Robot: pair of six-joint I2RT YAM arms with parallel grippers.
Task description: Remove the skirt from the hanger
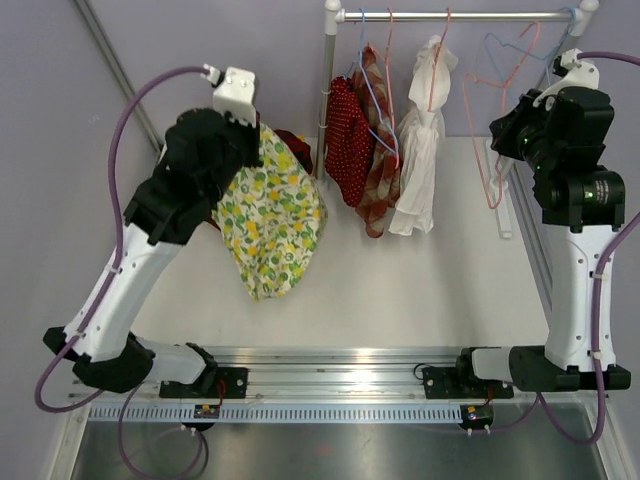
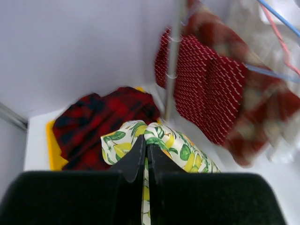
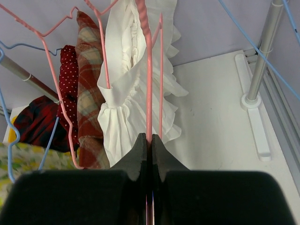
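The skirt [image 1: 270, 225], white with a lemon and leaf print, hangs free of any hanger from my left gripper [image 2: 146, 140], which is shut on its top edge above the left side of the table. The fabric [image 2: 187, 154] folds over both fingers in the left wrist view. My right gripper [image 3: 150, 138] is shut on the thin wire of an empty pink hanger [image 3: 149, 84]. That pink hanger [image 1: 492, 150] hangs at the right end of the rail [image 1: 450, 15].
A red dotted garment [image 1: 350, 140], a plaid one [image 1: 380, 185] and a white ruffled one [image 1: 420, 150] hang on the rail. A dark red plaid cloth [image 2: 103, 122] lies on a yellow item at the back left. The rack's pole [image 1: 325, 90] stands beside the skirt.
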